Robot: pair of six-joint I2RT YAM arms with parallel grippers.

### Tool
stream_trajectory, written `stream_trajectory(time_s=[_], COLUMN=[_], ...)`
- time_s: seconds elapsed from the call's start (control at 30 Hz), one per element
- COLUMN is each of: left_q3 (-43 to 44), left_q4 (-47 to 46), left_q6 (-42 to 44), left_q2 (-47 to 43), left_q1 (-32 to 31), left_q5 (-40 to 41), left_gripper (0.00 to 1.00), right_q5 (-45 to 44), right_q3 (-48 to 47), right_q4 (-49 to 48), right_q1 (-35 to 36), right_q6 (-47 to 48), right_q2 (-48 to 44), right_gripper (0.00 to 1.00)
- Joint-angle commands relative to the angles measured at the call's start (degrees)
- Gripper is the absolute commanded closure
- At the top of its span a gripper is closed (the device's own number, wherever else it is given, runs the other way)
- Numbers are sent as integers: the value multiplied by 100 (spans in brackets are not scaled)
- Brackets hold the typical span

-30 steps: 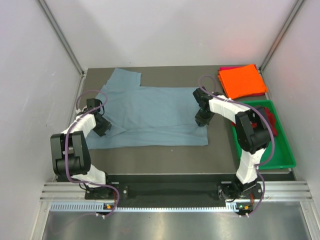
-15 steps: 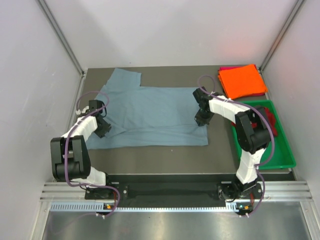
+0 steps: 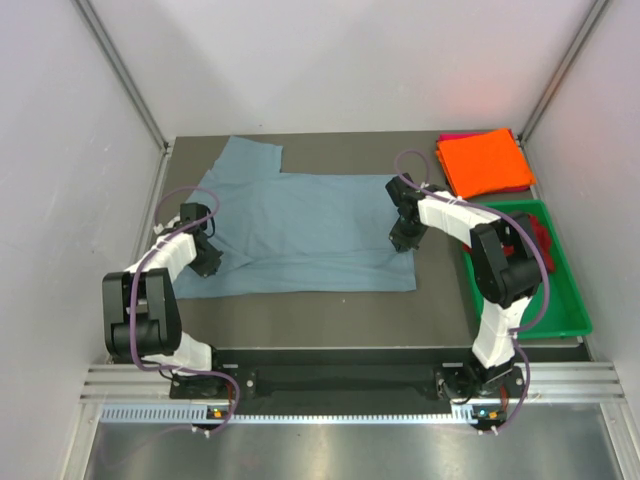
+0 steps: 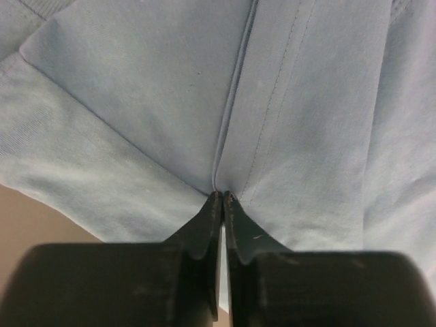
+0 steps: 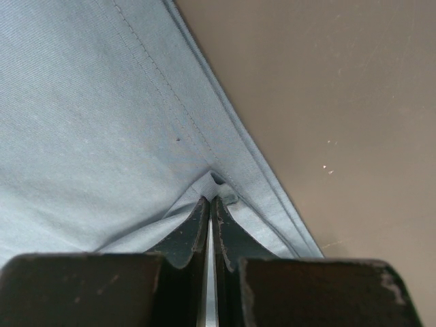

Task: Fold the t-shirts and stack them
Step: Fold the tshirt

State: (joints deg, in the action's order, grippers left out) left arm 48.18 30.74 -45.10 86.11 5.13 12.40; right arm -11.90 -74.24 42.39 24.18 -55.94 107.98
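The blue-grey t-shirt lies spread flat across the middle of the table. My left gripper is shut on a pinch of its cloth by the left sleeve, the fabric drawn into a ridge at the tips. At the shirt's right hem my right gripper is shut on a small fold of that same cloth, just inside the stitched edge. A folded orange t-shirt rests on a magenta-pink one at the back right. A dark red t-shirt lies in the green tray.
The green plastic tray stands along the right side, close beside my right arm. White walls with metal posts close in the table on three sides. Bare dark tabletop shows to the right of the shirt's hem and along the front edge.
Both grippers have closed onto the blue-grey shirt's cloth, the left one later than the right. The arms have barely shifted and the shirt lies as before.
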Motion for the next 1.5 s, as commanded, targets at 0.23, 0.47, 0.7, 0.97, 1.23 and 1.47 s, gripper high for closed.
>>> stream_trajectory(time_s=[0.23, 0.47, 0.7, 0.97, 1.23, 1.47], left_q3=[411, 823, 1254, 1571, 1712, 2054], left_q4=[28, -77, -209, -375, -807, -807], left_q6=[19, 230, 300, 370, 485, 652], left_q2=[-58, -182, 29, 486, 688, 934], left_q1=[-178, -363, -389, -398, -407, -451], left_q5=[157, 307, 315, 324, 70, 43], left_gripper=[100, 100, 100, 100, 100, 100], right_q5=[-66, -295, -409, -664, -928, -1033], right_q3=[146, 111, 15, 6, 32, 15], right_q4=[-214, -196, -310, -223, -231, -196], right_q1=[-45, -37, -54, -54, -54, -54], right_q6=[92, 110, 259, 260, 216, 198], right_q2=[-375, -533, -568, -585, -665, -717], right_gripper=[100, 100, 100, 100, 100, 100])
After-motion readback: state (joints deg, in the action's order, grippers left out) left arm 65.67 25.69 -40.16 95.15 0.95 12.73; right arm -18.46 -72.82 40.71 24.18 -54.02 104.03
